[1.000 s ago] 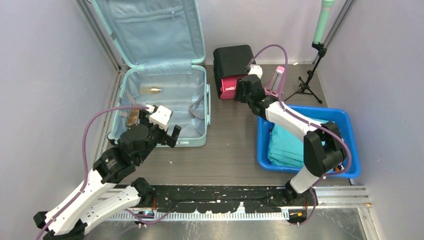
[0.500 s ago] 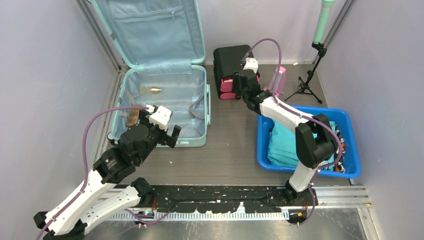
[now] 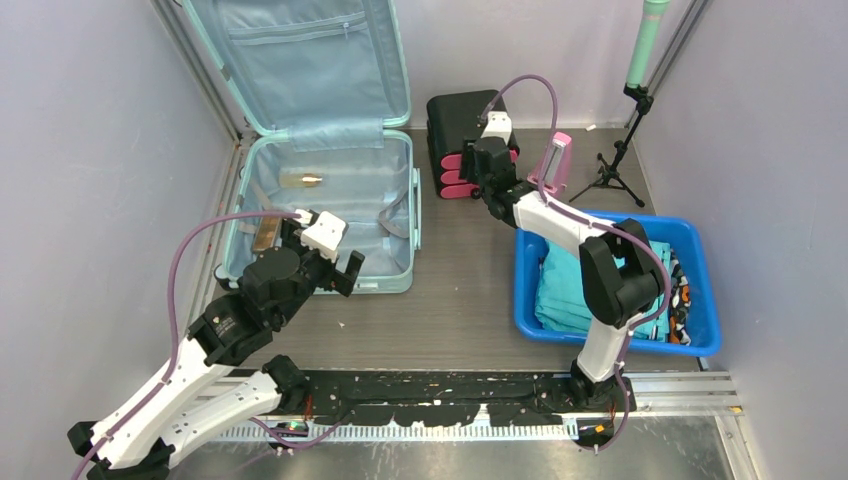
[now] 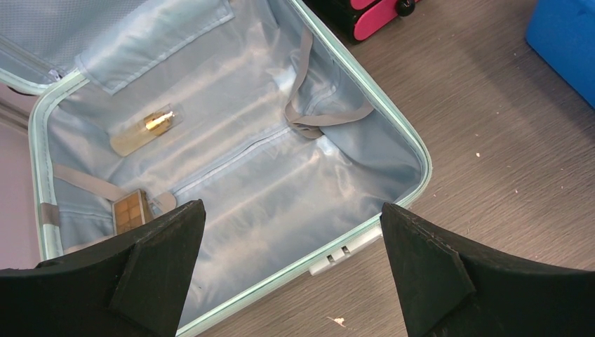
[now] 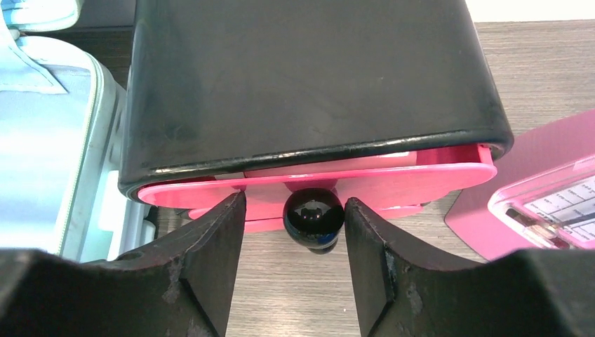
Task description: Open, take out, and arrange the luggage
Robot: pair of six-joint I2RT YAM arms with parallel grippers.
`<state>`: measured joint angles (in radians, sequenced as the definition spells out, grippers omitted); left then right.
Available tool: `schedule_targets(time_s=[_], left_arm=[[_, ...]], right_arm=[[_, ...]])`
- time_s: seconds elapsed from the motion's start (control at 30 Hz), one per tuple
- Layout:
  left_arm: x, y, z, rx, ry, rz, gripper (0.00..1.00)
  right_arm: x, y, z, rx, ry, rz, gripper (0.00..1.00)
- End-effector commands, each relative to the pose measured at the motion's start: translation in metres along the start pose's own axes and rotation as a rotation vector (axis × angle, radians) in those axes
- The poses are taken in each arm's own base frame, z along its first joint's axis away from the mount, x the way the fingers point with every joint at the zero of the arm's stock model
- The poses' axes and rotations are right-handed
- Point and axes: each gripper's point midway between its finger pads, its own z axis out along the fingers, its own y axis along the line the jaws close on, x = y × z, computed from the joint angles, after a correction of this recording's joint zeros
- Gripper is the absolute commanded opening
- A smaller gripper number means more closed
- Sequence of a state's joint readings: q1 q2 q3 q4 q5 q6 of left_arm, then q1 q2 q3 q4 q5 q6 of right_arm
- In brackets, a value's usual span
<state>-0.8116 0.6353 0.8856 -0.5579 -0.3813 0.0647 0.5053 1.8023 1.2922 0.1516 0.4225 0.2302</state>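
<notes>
Mint luggage [image 3: 350,205] open, gold bottle [image 3: 300,179] inside; teal cloth [image 3: 565,290] in blue tub [image 3: 527,285]

Spread over the dark wood-grain table [image 3: 470,290]: the luggage [image 3: 350,200] lying open at far left, lid upright — a black drawer box [image 3: 462,118] just right of it, a pink case [image 3: 555,160] on edge beside that, a black tripod [image 3: 612,165] at far right, and a blue tub [image 3: 527,300] nearer, on the right.

Lab cell, bare walls [image 3: 90,150], aluminium rail [image 3: 700,392], tripod [image 3: 612,170]
</notes>
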Motion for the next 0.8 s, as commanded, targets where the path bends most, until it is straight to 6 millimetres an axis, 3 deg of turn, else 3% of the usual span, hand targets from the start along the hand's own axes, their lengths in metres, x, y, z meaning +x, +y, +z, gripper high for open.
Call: schedule_targets(time_s=[0.0, 0.33, 0.53, 0.6, 0.67, 0.73, 0.77], left_arm=[[-0.012, -0.002, 0.001, 0.012, -0.049, -0.012, 1.00], [-0.012, 0.002, -0.001, -0.006, -0.052, -0.009, 1.00], [-0.011, 0.002, 0.000, -0.006, -0.051, -0.006, 1.00], [-0.011, 0.001, 0.000, -0.003, -0.048, -0.005, 1.00], [-0.011, 0.001, 0.000, 0.000, -0.050, -0.007, 1.00], [-0.012, 0.000, 0.000, 0.004, -0.053, -0.008, 1.00], [-0.012, -0.001, 0.000, 0.007, -0.052, -0.008, 1.00]], right_arm=[[-0.044, 0.011, 0.003, -0.029, -0.143, 0.039, 0.59], [-0.041, 0.004, 0.005, 0.013, -0.159, 0.052, 0.59], [-0.039, -0.006, -0.021, 0.011, -0.150, 0.097, 0.61], [-0.027, -0.012, -0.029, 0.014, -0.129, 0.095, 0.62], [-0.028, -0.014, -0.037, 0.007, -0.131, 0.104, 0.62], [-0.012, -0.020, -0.042, 0.011, -0.113, 0.103, 0.63], [-0.016, -0.020, -0.044, 0.003, -0.134, 0.115, 0.63]])
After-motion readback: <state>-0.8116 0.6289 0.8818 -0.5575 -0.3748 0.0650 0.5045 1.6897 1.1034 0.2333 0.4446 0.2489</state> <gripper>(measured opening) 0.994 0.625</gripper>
